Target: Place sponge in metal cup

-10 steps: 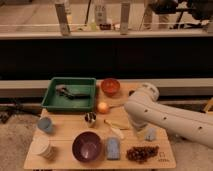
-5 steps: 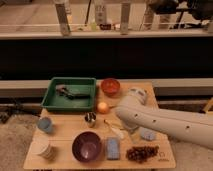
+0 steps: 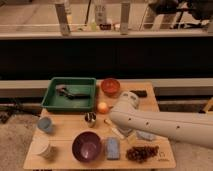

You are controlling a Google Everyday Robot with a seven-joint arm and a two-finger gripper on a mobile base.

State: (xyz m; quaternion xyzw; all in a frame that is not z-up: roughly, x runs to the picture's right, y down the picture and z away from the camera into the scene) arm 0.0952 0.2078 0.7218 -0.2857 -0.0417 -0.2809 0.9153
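One blue sponge (image 3: 112, 148) lies flat near the bottom centre of the frame, at the front of the wooden table (image 3: 65, 127). It sits just beside the purple bowl (image 3: 87, 146) on its left and near a dark clustered item (image 3: 141, 152) on its right. Your target, the metal cup (image 3: 90, 118), stands upright above and to the left of the sponge, with an orange fruit (image 3: 103, 107) just behind it.

The gripper (image 3: 123, 132) seems to sit tucked under the white arm (image 3: 160, 124) at mid-frame, above and right of the sponge and not touching it. You cannot tell whether it is released or clenched, and nothing shows in its hold.

Expect the sponge to be light, soft and springy. It will likely squash under pressure and should not slip. Take it across its narrow width, near the middle, from straight above.

The cup's mouth looks small for the sponge, so plan to feed it in end first. The cup probably weighs little, and a sideways nudge could tip it.
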